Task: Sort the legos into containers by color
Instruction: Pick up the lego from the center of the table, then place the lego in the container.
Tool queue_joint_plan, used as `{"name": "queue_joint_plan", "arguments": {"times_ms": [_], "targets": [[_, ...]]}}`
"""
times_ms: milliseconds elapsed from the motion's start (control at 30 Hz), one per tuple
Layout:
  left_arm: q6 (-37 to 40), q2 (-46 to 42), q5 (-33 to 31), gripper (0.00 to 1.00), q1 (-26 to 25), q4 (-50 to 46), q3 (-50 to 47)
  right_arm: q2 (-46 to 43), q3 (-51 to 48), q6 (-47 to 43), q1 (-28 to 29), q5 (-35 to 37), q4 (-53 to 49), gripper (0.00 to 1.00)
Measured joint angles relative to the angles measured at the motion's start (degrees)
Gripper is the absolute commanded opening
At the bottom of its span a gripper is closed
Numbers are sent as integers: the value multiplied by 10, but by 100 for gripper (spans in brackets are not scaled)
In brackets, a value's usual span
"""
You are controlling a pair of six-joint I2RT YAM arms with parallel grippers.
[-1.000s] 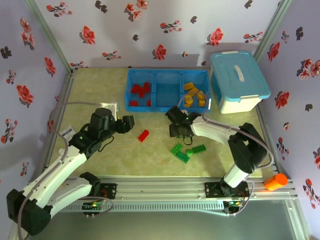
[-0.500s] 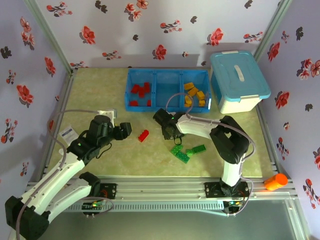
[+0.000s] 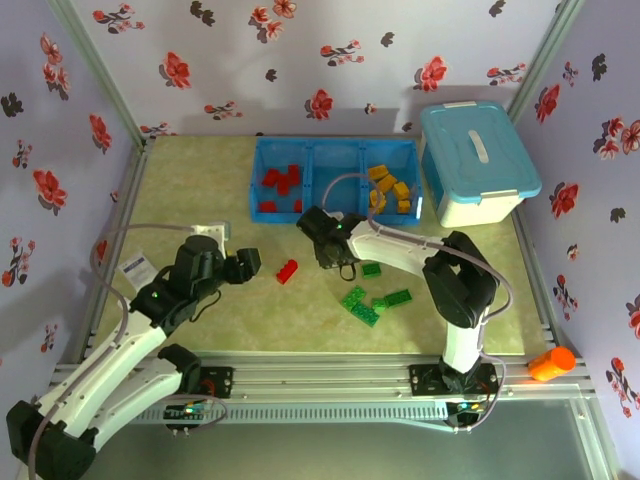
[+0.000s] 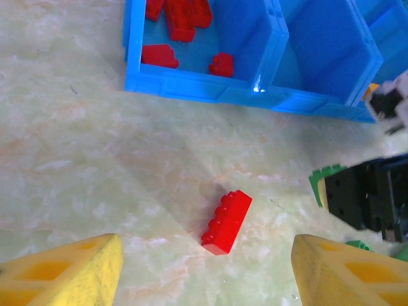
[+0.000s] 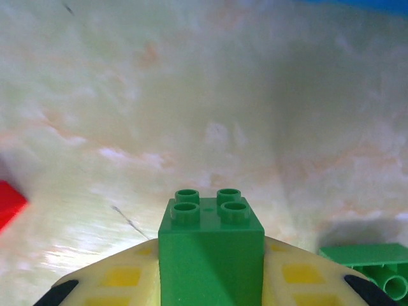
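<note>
Right gripper (image 3: 325, 247) has swung left along the front of the blue tray (image 3: 335, 214), from about the wall between its middle and right compartments to before its middle compartment. Its fingers are clamped on a green brick (image 5: 211, 245), studs up. Left gripper (image 3: 250, 263) has drawn back slightly from the tray; fingers stand apart, nothing between them. Loose red brick (image 4: 226, 222) lies on the table in front of the tray's left compartment, ahead of the left gripper. Red bricks (image 3: 280, 183) sit in the left compartment, orange-yellow bricks (image 3: 390, 190) in the right. Other green bricks (image 3: 375, 300) lie on the table before the tray's right half.
</note>
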Motion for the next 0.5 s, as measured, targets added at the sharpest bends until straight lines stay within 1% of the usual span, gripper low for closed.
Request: {"name": "queue_joint_plan", "arguments": {"times_ms": [167, 300, 400, 500], "targets": [[-20, -24, 0, 69, -26, -10, -31, 0, 69, -23, -28, 1, -5, 28], [-42, -47, -4, 69, -52, -17, -60, 5, 127, -44, -74, -9, -17, 29], [-55, -52, -14, 69, -77, -23, -67, 27, 190, -62, -102, -12, -28, 30], [-64, -52, -26, 69, -101, -25, -67, 69, 255, -78, -123, -13, -42, 30]]}}
